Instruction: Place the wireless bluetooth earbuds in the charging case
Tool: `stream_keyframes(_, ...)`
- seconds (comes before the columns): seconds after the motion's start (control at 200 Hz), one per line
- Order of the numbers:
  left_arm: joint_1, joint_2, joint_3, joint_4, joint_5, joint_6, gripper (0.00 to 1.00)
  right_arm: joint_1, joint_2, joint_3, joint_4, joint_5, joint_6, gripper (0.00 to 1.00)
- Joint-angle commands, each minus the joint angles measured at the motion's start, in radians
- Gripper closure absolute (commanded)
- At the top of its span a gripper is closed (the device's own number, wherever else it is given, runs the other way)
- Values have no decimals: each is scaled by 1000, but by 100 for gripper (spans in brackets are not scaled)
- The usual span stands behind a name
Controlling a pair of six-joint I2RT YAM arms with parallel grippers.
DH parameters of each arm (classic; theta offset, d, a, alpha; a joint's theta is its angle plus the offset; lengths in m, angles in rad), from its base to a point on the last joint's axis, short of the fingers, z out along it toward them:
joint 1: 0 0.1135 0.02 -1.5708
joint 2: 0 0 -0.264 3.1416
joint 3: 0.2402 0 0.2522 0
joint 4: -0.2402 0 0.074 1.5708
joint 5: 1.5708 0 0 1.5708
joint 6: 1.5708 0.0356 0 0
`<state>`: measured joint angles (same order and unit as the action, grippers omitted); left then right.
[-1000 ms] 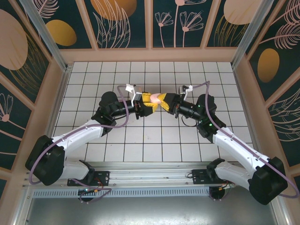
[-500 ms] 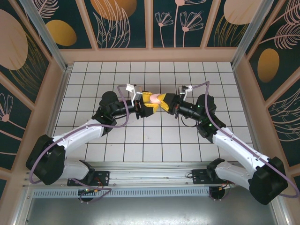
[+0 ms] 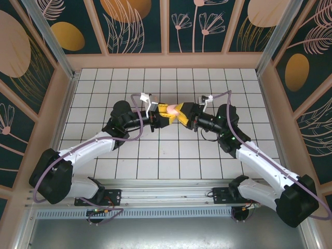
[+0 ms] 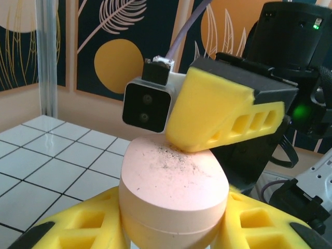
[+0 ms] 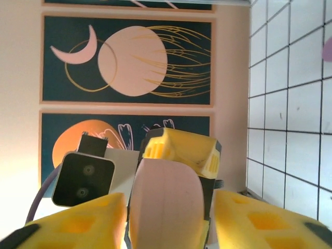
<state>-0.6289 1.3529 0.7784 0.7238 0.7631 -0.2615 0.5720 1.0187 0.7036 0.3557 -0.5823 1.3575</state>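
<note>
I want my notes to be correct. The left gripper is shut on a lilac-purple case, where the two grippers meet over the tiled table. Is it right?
Not the colour: the case in the left gripper is pale pink, not lilac-purple, as the left wrist view shows. The rest is right.

Left wrist view's lower edge cuts off the pink case; right wrist view's right edge crops a lilac blob

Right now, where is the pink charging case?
Top view: the pink charging case is at the table centre, gripped by the left tool from the left, with the right tool open around it from the right.
</note>
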Motion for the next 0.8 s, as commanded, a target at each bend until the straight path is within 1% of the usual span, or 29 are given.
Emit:
stream_keyframes(0.0, -4, -37, 18, -50, 10, 36, 77, 2, -49, 93, -173, 57, -162, 38)
stream_keyframes(0.115, -3, -81, -15, -76, -12, 45, 78, 0, -81, 187, -337, 125, -337, 34)
stream_keyframes(0.24, 3, -134, -53, -115, -21, 48, 79, -1, -124, 270, -466, 159, -612, 33)
stream_keyframes(0.39, 10, -193, -93, -172, -1, 48, 79, 6, -189, 281, -526, 172, -986, 32)
stream_keyframes(0.49, 14, -230, -116, -207, 5, 50, 79, 18, -206, 259, -550, 188, -1162, 32)
stream_keyframes(0.666, 15, -285, -155, -224, 9, 34, 79, 78, -186, 225, -545, 147, -1334, 31)
stream_keyframes(0.791, 15, -304, -171, -224, 15, 20, 79, 107, -166, 183, -515, 73, -1387, 30)
